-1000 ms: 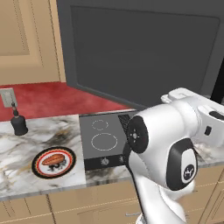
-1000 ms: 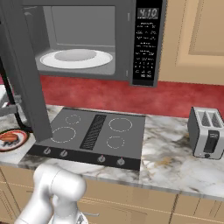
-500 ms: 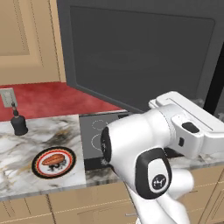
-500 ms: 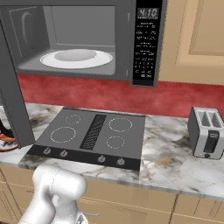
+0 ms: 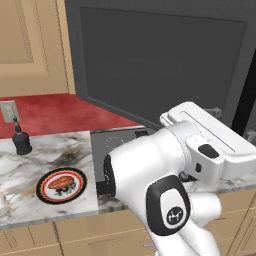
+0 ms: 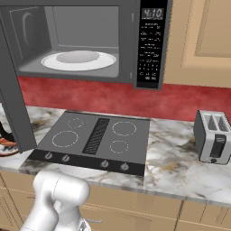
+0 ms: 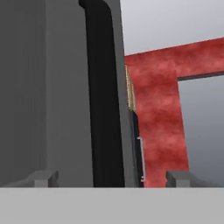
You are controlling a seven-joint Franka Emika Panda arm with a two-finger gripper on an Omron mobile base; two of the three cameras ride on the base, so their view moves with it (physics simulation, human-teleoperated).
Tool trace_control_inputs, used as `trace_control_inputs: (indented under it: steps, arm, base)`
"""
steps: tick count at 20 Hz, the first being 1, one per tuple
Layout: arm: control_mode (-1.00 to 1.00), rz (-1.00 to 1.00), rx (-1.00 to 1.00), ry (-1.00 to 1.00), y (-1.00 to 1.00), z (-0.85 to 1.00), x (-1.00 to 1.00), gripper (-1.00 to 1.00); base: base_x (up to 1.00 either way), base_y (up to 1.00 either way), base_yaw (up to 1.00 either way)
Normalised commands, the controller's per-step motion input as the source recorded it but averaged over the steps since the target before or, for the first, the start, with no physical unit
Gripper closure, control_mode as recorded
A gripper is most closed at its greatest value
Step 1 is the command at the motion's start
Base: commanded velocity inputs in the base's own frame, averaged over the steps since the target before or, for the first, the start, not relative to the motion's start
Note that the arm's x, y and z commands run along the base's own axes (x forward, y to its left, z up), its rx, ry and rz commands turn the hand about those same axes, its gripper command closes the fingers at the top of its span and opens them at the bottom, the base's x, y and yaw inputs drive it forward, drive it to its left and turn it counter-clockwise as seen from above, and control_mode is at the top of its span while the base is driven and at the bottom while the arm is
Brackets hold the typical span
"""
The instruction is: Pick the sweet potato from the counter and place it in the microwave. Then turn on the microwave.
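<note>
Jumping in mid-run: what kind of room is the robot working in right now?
A rendered home kitchen, by the look of it: a microwave with its door open above a cooktop, a marble-look counter with a toaster, and tan cabinets.

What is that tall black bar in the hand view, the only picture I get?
Observer: That is the handle of the microwave door, which stands swung wide open in the right base view.
Operator: Is anything inside?
Observer: A bare white turntable, with no food on it.
Operator: So where's the food?
Observer: The sweet potato lies on a red-rimmed plate on the counter, left of the cooktop.
</note>
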Motion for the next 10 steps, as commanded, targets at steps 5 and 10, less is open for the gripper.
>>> trace_control_inputs:
  steps: [5, 10]
  arm:
    - [-1.0, 0.12, 0.0, -0.02, 0.07, 0.15, -0.76, -1.0]
    - [-1.0, 0.1, 0.08, 0.06, -0.45, 0.08, -0.8, -1.0]
  base:
    - [0.0, 0.0, 0.0]
    - [0.0, 0.0, 0.0]
